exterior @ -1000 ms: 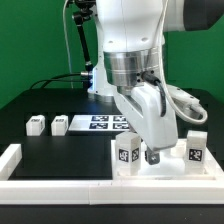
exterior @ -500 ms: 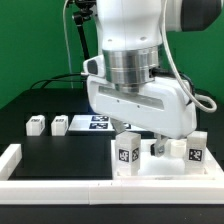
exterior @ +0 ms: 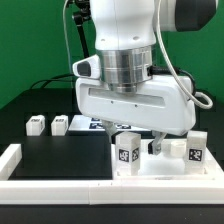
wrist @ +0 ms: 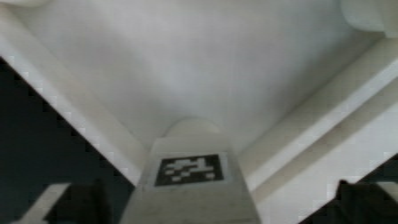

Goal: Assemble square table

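Wrist view: white square table [wrist: 196, 70], its tagged leg [wrist: 187, 160] between the wide-open claw [wrist: 210, 203]

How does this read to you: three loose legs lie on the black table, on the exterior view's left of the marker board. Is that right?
Not quite. Only two loose legs lie there, not three: the outer leg and the inner leg, side by side on the black table, on the exterior view's left of the marker board. The exterior view shows it.
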Robot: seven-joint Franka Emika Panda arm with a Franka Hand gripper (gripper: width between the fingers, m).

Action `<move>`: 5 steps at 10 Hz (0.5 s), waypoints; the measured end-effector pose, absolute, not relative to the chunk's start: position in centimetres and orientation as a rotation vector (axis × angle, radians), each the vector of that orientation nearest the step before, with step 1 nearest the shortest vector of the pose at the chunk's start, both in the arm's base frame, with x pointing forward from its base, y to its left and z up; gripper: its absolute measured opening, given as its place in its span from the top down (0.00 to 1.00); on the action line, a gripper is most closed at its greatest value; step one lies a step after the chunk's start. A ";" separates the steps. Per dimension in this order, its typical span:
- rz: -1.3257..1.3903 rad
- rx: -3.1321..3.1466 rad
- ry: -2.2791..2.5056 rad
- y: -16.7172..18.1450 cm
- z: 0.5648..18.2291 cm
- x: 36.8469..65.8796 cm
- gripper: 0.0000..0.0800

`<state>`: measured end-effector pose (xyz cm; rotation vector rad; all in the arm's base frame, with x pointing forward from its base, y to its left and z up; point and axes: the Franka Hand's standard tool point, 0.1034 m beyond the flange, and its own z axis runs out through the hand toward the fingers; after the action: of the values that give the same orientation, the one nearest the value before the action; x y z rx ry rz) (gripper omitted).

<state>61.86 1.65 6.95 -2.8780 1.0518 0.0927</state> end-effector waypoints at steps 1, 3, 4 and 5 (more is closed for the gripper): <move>0.098 -2.833 1.173 1.7 7.0 61.9 0.39; 0.105 -2.769 1.324 1.7 6.9 61.8 0.61; 0.110 -2.707 1.452 1.7 6.9 61.8 0.64; 0.113 -2.661 1.540 1.7 6.9 61.8 0.64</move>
<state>61.84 1.71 6.94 -2.6605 1.5397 0.1133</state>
